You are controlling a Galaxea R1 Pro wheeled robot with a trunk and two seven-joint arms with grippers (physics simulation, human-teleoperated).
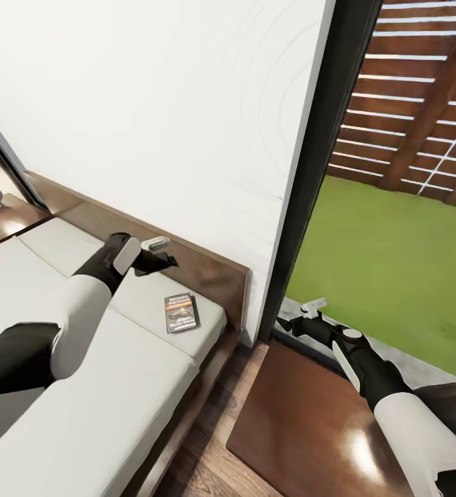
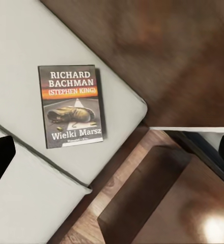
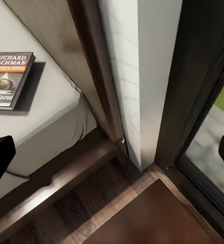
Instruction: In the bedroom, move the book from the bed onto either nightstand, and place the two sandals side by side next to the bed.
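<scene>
Book (image 2: 71, 105) "Richard Bachman (Stephen King), Wielki Marsz" flat on bed (image 2: 20, 46); left pincer (image 1: 157, 243) spread.

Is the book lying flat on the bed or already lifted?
Flat, cover up, not lifted. The book rests on the mattress near its corner; the left gripper hovers above, jaws open.

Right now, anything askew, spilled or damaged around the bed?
Nothing stands out. The book lies flat and closed, cover up, near the corner of the bed, untouched. The left gripper hovers above the mattress beside it, holding nothing.
</scene>
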